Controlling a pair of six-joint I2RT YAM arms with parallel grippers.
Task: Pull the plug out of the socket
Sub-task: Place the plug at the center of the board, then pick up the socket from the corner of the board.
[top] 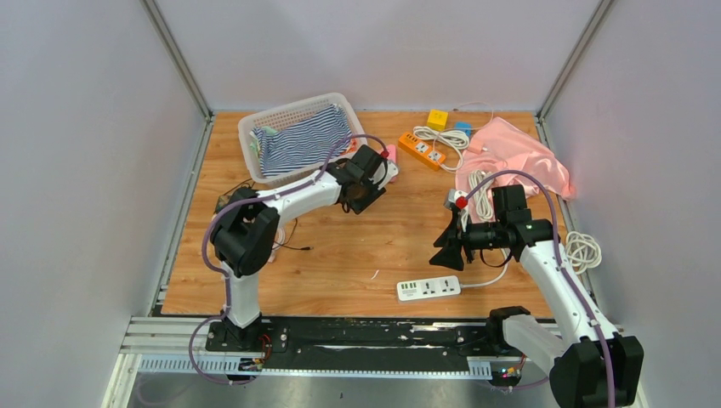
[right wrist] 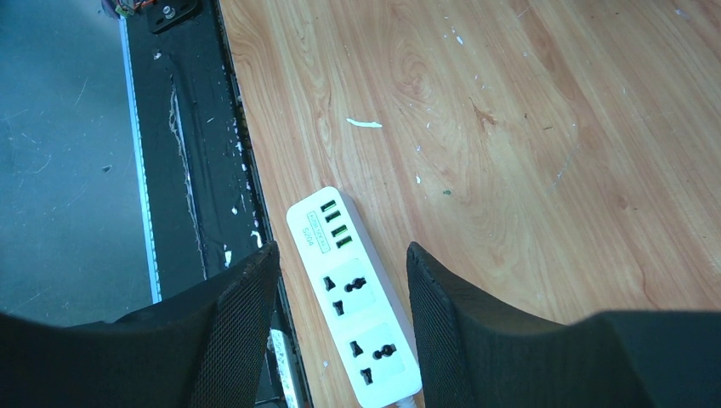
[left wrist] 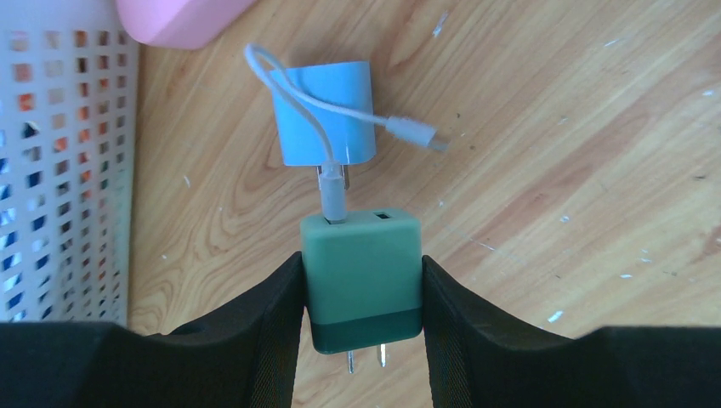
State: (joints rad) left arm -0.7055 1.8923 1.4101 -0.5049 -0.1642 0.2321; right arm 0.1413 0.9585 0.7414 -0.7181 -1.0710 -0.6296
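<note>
- Saw basket at desk's far left, cloth in it.
- Saw power strip by near edge, right of centre.
- Saw charger between left fingers.

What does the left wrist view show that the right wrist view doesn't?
Left wrist only: left tool shut on a green charger, its prongs bare and a white cable plugged in; blue charger and basket beyond. Right wrist only: right tool open over a white power strip with empty sockets; black rail at the table edge. Both: wooden table, black fingers.
</note>
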